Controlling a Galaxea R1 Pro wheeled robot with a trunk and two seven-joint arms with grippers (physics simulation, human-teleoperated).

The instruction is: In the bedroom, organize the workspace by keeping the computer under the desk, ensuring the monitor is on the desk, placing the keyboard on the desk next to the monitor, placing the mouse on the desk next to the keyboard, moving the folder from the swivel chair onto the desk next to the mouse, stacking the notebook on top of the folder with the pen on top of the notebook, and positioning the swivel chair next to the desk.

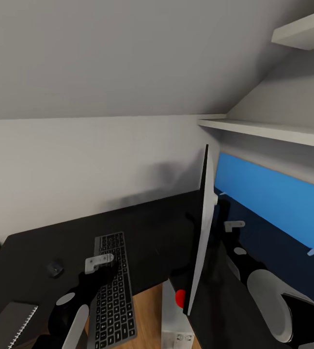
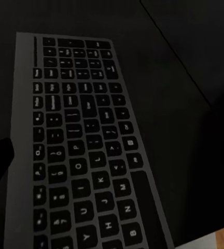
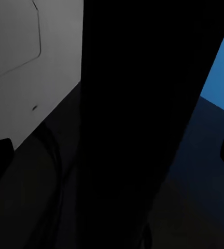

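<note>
Bench (image 1: 157, 228) is seen as glossy black w/ faint reflections. Keyboard (image 1: 111, 291) frame looks like matt silver-grey metal, keys dark plastic. Monitor (image 1: 201, 232) back is smooth pale grey; screen glossy. Wood-look floor (image 1: 149, 310) is visible.

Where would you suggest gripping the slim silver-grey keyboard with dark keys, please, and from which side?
Probably across its narrow width, from above. The slim silver-grey keyboard lies flat on the glossy black desk, so only its two long edges offer opposing faces; its near end overhangs the desk's front edge, giving the fingers of the left gripper room underneath there. The small black mouse sits apart, leaving that side free.
</note>
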